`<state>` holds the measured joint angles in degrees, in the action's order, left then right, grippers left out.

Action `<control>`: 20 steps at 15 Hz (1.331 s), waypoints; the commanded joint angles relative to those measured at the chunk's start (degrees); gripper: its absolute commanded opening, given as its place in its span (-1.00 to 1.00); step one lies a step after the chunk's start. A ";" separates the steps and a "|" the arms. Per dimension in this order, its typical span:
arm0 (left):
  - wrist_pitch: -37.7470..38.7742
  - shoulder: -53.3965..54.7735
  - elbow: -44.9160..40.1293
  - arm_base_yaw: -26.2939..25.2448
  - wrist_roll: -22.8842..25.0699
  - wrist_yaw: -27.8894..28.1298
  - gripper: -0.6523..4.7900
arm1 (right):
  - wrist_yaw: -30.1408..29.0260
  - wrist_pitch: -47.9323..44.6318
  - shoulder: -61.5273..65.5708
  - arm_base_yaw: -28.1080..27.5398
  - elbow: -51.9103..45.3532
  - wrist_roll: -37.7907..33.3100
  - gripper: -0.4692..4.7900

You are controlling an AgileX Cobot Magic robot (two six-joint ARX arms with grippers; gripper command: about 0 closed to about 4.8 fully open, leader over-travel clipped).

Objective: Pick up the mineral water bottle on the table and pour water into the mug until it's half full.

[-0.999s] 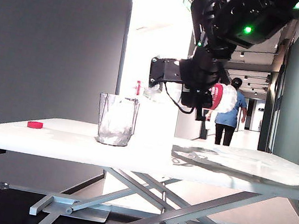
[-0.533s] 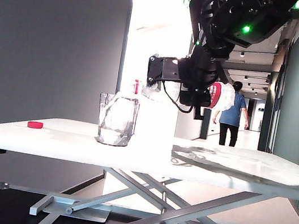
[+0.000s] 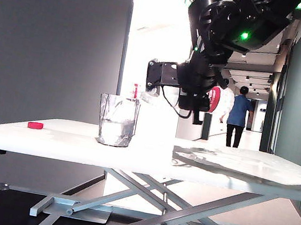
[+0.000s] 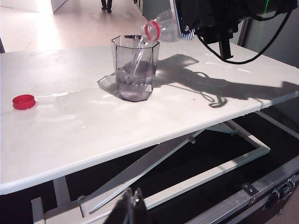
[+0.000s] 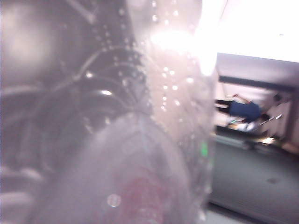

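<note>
The mineral water bottle (image 3: 221,99) lies nearly level in the air, and my right gripper (image 3: 195,94) is shut on its body. Its red neck ring (image 4: 152,31) hangs over the rim of the mug (image 3: 117,121). A thin stream of water (image 4: 137,63) falls into the mug (image 4: 135,69), which stands on the table (image 3: 222,169) and is partly filled. In the right wrist view the wet bottle (image 5: 140,158) fills the picture and hides the jaws. My left gripper (image 4: 133,206) is shut on nothing, low in front of the table's edge.
A small red cap (image 3: 35,125) lies on the table's left part, also seen as the cap (image 4: 23,101) in the left wrist view. A wet streak (image 4: 65,99) runs between cap and mug. A person (image 3: 237,120) walks in the corridor behind. A case (image 4: 261,196) sits on the floor.
The right gripper and bottle have barely moved, the neck still over the mug. Water in the mug is still rising. The person behind has moved to the right.
</note>
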<state>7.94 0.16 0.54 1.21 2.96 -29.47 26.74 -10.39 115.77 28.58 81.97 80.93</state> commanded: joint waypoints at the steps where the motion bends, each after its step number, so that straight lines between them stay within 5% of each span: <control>1: 0.15 0.07 0.04 0.02 0.02 -0.11 -0.78 | -1.36 -3.15 -0.72 0.07 0.70 -14.80 -0.14; 8: 0.15 0.07 0.04 0.02 0.00 -0.11 -0.78 | -10.91 -3.13 -3.63 -1.55 0.61 -50.34 -0.14; 12: 0.15 0.07 0.07 0.02 -0.13 -0.24 -0.78 | -29.11 -3.89 -4.59 -8.41 -0.07 -68.24 -0.14; 14: 0.13 0.04 0.07 0.02 -1.11 -0.33 -0.78 | -40.68 -15.80 -4.59 -13.44 -5.70 -77.26 -0.14; 17: 0.15 0.07 0.07 0.02 -1.36 -0.33 -0.78 | -49.57 -31.50 -4.48 -17.99 -14.38 -81.13 -0.14; 20: 0.13 0.04 0.07 0.02 -1.31 -0.31 -0.78 | -53.92 -37.29 -4.24 -19.78 -18.78 -81.13 -0.14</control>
<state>7.94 0.19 0.54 1.21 1.65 -29.52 -25.50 -44.05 111.81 8.88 63.31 -0.01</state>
